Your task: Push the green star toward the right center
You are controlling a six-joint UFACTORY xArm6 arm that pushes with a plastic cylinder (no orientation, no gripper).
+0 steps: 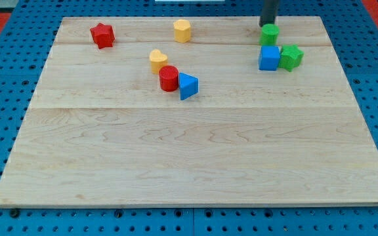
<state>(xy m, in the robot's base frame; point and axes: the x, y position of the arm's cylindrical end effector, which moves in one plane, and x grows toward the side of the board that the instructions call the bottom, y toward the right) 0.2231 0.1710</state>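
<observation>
The green star [292, 57] lies near the view's top right on the wooden board [189, 151], touching the right side of a blue cube [268, 58]. A green cylinder [270, 33] stands just above the blue cube. My dark rod comes down from the view's top edge, and my tip [266, 24] sits right behind the green cylinder, at its upper edge. It is up and to the left of the green star and apart from it.
A red star [102, 35] lies at the top left and a yellow hexagon [182, 30] at the top middle. A yellow heart [158, 60], a red cylinder [168, 78] and a blue triangle [188, 86] cluster left of centre. The board's right edge is close to the green star.
</observation>
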